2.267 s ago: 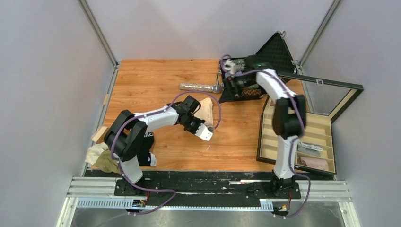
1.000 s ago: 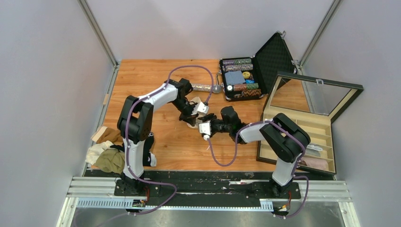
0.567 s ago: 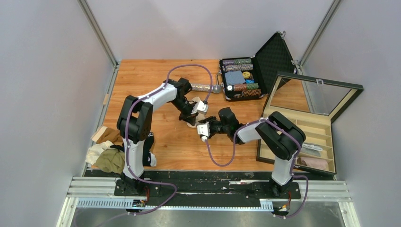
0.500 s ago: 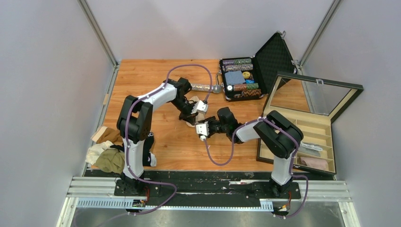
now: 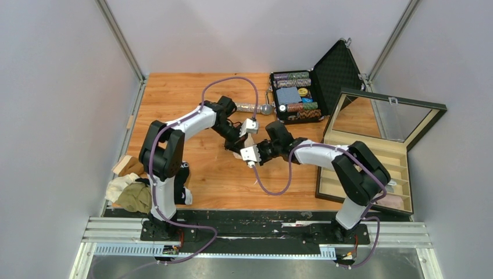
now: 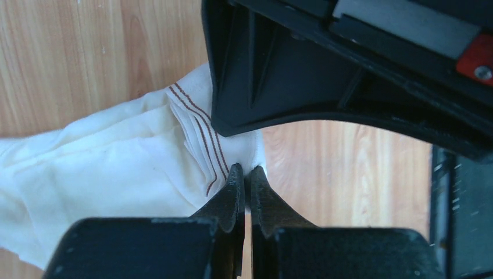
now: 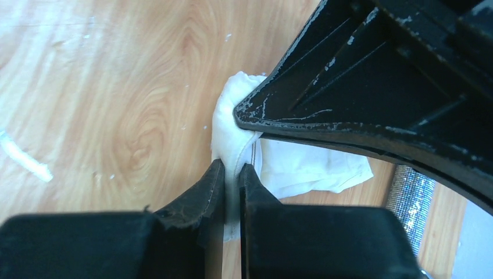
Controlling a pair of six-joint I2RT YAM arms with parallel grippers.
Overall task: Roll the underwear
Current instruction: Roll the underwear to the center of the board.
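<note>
Cream-beige soft cloth underwear (image 6: 116,174) sits near the middle of the wooden counter (image 5: 174,93), slightly toward its far edge. Your left tool (image 6: 244,171) is clamped on the stitched hem and your right tool (image 7: 231,168) pinches a neighbouring fold, probably to hold it taut for rolling.

Both arms meet mid-worktop (image 5: 174,93).
The left gripper (image 5: 240,141) and right gripper (image 5: 249,154) sit tip to tip at the cream underwear (image 5: 234,153); a heap of garments (image 5: 131,195) lies at the near-left edge.
</note>
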